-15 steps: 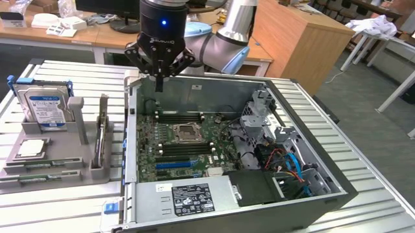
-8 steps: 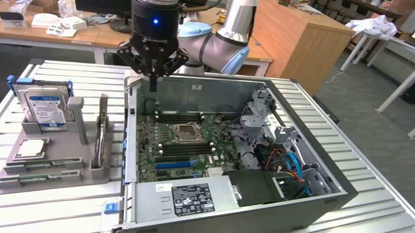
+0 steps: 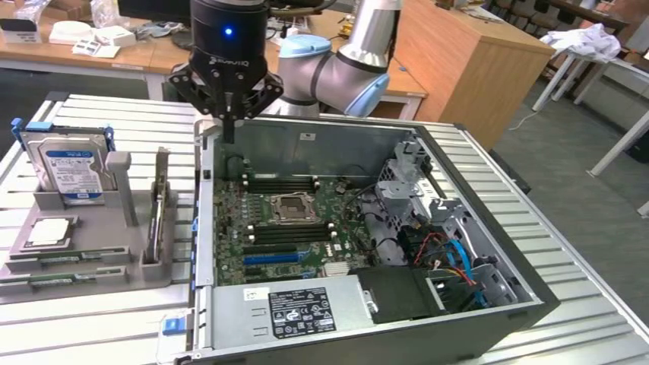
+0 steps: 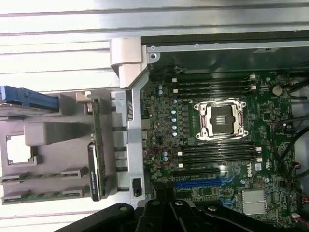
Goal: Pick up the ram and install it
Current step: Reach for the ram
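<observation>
The ram (image 3: 159, 207) is a long narrow green stick standing on edge in a slot of the grey holder (image 3: 112, 243), to the exterior view's left of the open computer case (image 3: 304, 148). In the wrist view the ram (image 4: 96, 137) runs crosswise to the case wall. My gripper (image 3: 228, 129) hangs above the case's back corner on that side, higher than the ram and well behind it. Its black fingers are shut together with nothing between them. Long black memory slots (image 3: 289, 183) with white end clips flank the processor socket (image 3: 292, 205) on the green motherboard.
A silver hard drive (image 3: 69, 171) with a blue-white label stands upright in a blue bracket at the holder's back. Two green ram sticks (image 3: 45, 260) stand on edge at the holder's front. Cables and a drive cage (image 3: 436, 228) crowd the case's right side. A ribbed metal table (image 3: 91, 327) carries everything.
</observation>
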